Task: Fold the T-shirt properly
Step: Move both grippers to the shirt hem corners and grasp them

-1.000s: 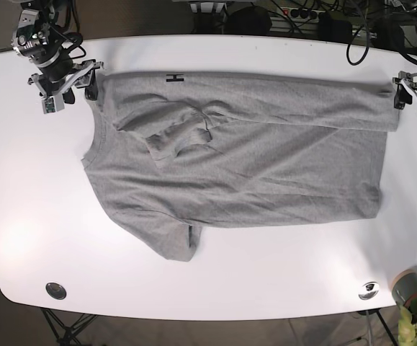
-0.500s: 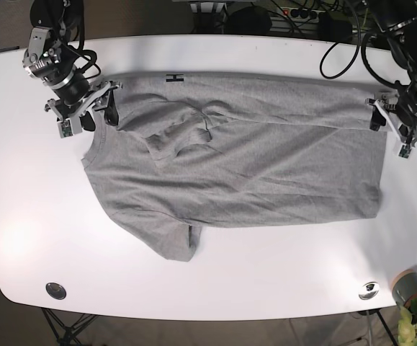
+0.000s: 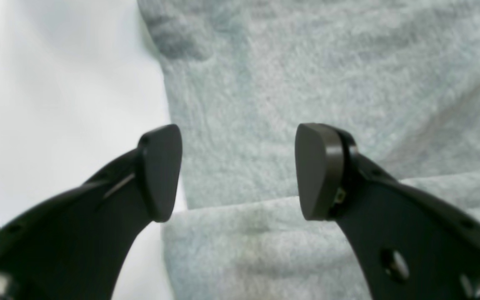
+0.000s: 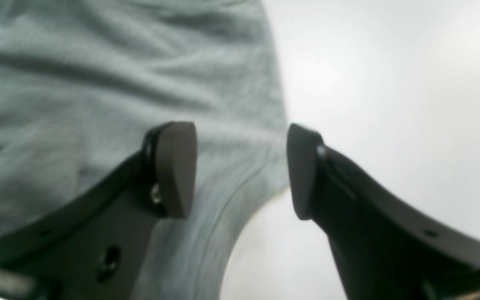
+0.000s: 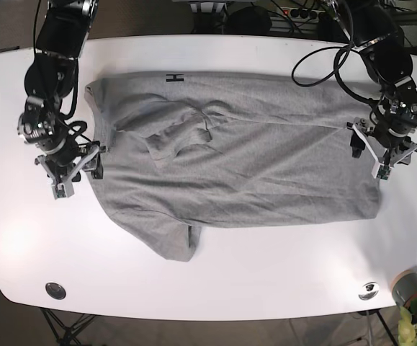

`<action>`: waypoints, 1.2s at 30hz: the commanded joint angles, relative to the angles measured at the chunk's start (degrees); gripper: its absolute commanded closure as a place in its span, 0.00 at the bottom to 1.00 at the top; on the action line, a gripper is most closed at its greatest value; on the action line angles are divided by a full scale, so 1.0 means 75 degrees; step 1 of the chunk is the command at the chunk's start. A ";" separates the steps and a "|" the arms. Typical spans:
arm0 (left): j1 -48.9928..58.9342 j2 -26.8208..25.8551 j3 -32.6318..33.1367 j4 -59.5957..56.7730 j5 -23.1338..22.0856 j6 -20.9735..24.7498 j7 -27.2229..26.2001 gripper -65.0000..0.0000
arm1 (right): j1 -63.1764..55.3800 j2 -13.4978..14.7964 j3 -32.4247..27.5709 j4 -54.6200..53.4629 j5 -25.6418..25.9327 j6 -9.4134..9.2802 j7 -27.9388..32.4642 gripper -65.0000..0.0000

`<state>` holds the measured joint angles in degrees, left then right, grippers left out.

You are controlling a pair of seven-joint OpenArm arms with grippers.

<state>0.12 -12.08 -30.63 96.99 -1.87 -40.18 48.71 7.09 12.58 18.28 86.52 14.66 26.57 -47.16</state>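
Observation:
The heather-grey T-shirt [image 5: 266, 166] lies flat across the white table [image 5: 266, 267], with its far long edge folded over and a small black neck mark [image 5: 173, 77] at the back edge. One sleeve [image 5: 173, 241] sticks out toward the front. My right gripper [image 5: 78, 173] is open over the collar end, astride the shirt's curved edge [image 4: 98, 62]; its midpoint shows in the right wrist view [image 4: 240, 166]. My left gripper [image 5: 369, 157] is open at the hem end. In the left wrist view [image 3: 238, 171] it hangs over a folded layer of the shirt [image 3: 306, 62]. No lettering shows.
Two metal discs [image 5: 55, 290] [image 5: 369, 290] sit in the table's front corners. A plant pot [image 5: 410, 288] stands off the front right corner. Cables and dark equipment [image 5: 294, 14] lie behind the back edge. Bare table shows beside the shirt [image 3: 56, 83] [image 4: 390, 83].
Both open grippers have moved from the shirt's back corners toward the front, along its two short ends, and now hang over the cloth edges. The shirt has barely shifted.

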 commanded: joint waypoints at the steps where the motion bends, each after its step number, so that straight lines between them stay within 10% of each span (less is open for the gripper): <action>1: -0.0139 -0.0048 -0.0024 0.0143 -0.0108 0.0025 -0.0440 0.38 | 0.0830 0.0110 -0.0076 -0.0735 -0.0202 0.0097 0.0409 0.49; 20: -0.0010 -0.0048 -0.0563 0.0038 -0.0132 0.0025 -0.0475 0.38 | 0.4089 0.0099 -0.0099 -0.6701 -0.2394 0.0543 0.3656 0.49; 36: -0.0069 -0.0271 -0.0657 -0.0196 -0.0097 0.0025 -0.0452 0.37 | 0.4007 -0.0417 -0.0205 -0.7615 -0.2581 0.0425 0.4289 0.49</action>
<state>0.82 -12.75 -35.38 94.80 -2.13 -40.14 46.63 35.99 9.91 17.47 29.02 -4.62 29.87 -14.11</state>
